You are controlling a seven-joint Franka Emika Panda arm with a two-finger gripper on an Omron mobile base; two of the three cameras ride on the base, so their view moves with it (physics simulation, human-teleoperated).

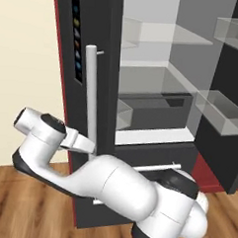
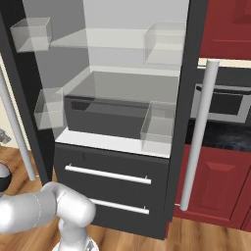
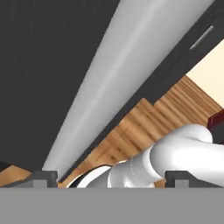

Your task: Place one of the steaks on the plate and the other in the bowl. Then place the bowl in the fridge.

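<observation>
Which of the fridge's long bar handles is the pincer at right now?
The left door's handle, beside the icon panel; the pincer is next to it, open. The other handle stands untouched.

The fridge (image 1: 157, 93) stands open, its pale shelves and a dark inner drawer (image 1: 158, 112) showing. The white arm (image 1: 112, 190) bends low before its left door's silver handle (image 1: 91, 102).

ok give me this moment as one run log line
fridge: doors open, no bowl seen inside | gripper: open, at door handle | drawers: shut
</observation>
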